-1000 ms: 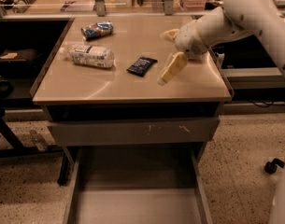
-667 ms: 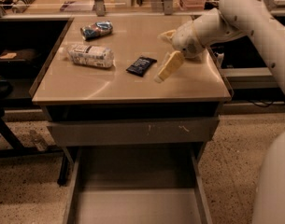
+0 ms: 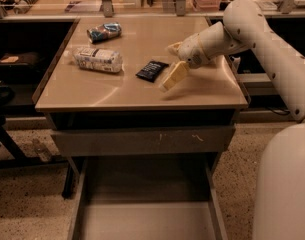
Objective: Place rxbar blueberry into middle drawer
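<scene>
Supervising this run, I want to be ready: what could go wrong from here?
The gripper hovers beside the rxbar blueberry, which lies flat; a low approach might shove it toward the clear plastic bottle. The middle drawer is open below the tabletop, so an early release could miss it.

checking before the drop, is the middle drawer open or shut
Open: the middle drawer is pulled out, its floor showing. The rxbar blueberry lies on the tabletop, the gripper beside it.
</scene>
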Robot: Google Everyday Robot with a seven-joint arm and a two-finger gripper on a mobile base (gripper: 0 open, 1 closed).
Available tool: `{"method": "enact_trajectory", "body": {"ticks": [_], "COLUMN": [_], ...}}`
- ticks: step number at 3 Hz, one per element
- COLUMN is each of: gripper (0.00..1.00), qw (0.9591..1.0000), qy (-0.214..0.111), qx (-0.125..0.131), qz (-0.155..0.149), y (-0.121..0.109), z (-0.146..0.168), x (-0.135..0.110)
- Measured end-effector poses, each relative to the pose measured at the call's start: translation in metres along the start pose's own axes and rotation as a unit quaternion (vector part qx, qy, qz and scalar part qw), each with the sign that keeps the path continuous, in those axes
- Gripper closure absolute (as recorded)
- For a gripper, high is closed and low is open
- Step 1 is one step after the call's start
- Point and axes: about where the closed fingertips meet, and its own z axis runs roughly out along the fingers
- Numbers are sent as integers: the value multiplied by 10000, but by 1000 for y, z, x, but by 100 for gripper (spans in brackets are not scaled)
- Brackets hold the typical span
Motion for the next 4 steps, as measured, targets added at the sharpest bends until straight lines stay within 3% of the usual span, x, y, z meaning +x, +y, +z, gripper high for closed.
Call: {"method": "enact_trajectory", "body": {"ticks": [4], "gripper": [0], "qw": [9994], "qy": [-23], "qx": [22], "qz": [338], "y": [-15], "z": [32], "x": [3]}}
